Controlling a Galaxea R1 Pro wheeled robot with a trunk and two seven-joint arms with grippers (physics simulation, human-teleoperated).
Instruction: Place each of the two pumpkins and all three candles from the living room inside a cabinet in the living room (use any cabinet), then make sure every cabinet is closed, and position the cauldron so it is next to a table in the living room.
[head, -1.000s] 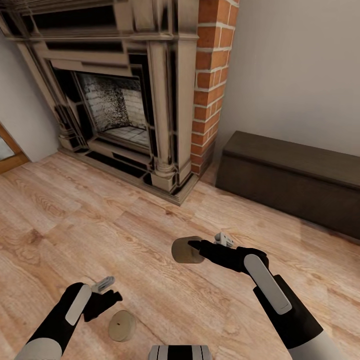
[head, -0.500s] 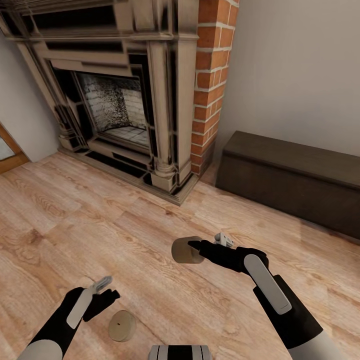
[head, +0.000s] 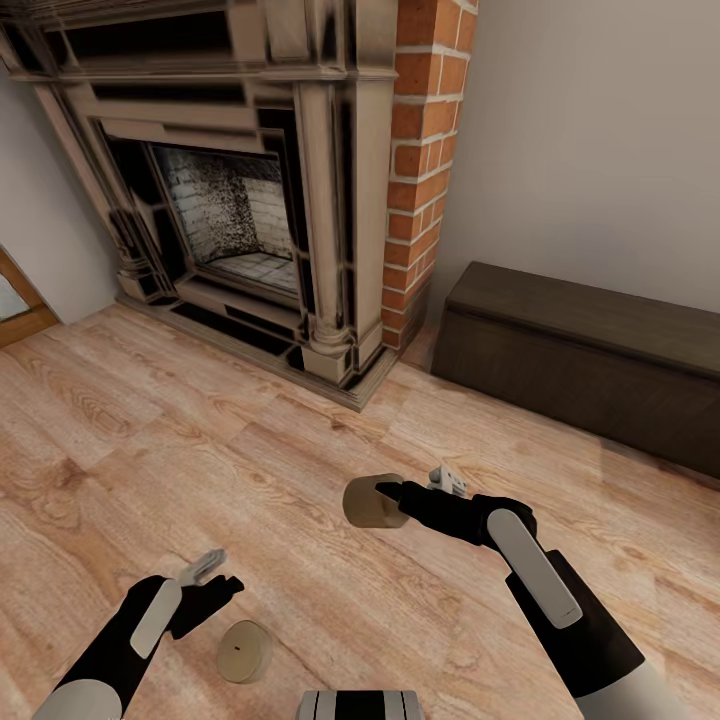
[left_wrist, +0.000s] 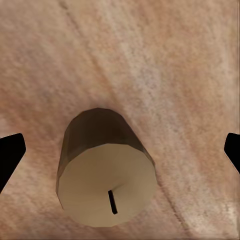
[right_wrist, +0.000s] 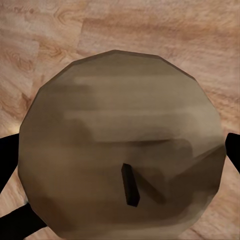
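Note:
My right gripper (head: 390, 497) is shut on a grey-beige candle (head: 368, 502) and holds it on its side above the wood floor. In the right wrist view that candle (right_wrist: 120, 155) shows its flat top and dark wick close up, with dark fingers (right_wrist: 10, 150) at both sides. A second candle (head: 244, 651) stands on the floor just beside my left gripper (head: 225, 572). The left gripper is open. In the left wrist view this candle (left_wrist: 107, 175) lies between the spread fingertips (left_wrist: 10, 155), untouched. The dark brown cabinet (head: 590, 355) stands shut against the right wall. Pumpkins and cauldron are out of view.
A large stone fireplace (head: 240, 200) with a brick column (head: 425, 150) fills the far side, its hearth step jutting onto the floor. Open wood floor (head: 200, 450) lies between me and the cabinet. A door frame (head: 15, 300) edges the far left.
My left arm has stayed almost still beside the floor candle. The right arm and its candle have stayed still.

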